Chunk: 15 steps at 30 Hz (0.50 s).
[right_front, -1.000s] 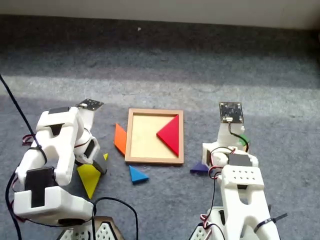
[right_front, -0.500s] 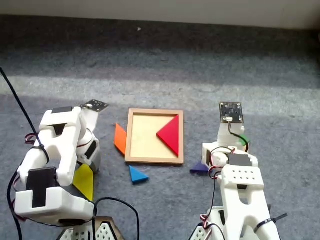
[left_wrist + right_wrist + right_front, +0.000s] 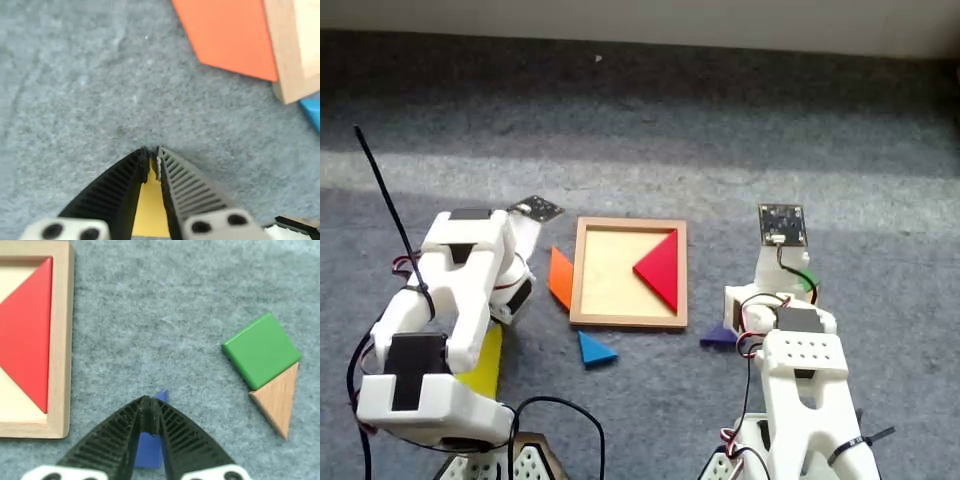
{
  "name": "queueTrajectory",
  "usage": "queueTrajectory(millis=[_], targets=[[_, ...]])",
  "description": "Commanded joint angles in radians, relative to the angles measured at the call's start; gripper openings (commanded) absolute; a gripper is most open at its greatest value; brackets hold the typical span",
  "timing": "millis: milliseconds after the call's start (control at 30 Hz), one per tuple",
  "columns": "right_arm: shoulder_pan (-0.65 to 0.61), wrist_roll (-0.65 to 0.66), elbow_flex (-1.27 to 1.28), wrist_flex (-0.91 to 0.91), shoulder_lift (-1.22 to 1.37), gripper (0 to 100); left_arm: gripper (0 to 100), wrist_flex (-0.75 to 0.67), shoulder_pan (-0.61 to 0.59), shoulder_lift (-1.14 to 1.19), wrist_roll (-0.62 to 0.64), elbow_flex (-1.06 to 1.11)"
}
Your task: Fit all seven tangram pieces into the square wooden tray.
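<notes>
Pointing down at the carpet [image 3: 75, 75], left end effector [image 3: 151, 151] and right end effector [image 3: 150, 402] sit closed.

A grey carpet [image 3: 650, 110] with a paler band [image 3: 650, 170] across it, a light strip [image 3: 720, 18] along its far edge.

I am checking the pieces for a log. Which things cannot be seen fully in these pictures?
Yellow piece: in the high view the left arm covers part of it, so its shape is unclear.
Purple piece: in the high view the right arm hides all but a corner.
Blue triangle: in the left wrist view the picture edge cuts it off.
</notes>
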Motion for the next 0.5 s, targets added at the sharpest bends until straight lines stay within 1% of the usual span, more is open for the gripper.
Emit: queueTrajectory(millis=[0,200,267,400,467], targets=[[0.012,0.011,-0.005,-0.015,-0.021,0.9,1,0.015,0.019,-0.007,-0.006,-0.088],[0.012,0.011,-0.005,-0.015,-0.021,0.9,1,0.103,0.018,-0.010,-0.006,-0.170],[0.012,0.011,-0.005,-0.015,-0.021,0.9,1,0.124,0.002,-0.044,-0.008,-0.179],[0.012,0.011,-0.005,-0.015,-0.021,0.9,1,0.150,-0.050,-0.217,-0.012,-0.142],[0.012,0.011,-0.005,-0.015,-0.021,0.9,1,0.153,-0.085,-0.331,-0.031,-0.087]])
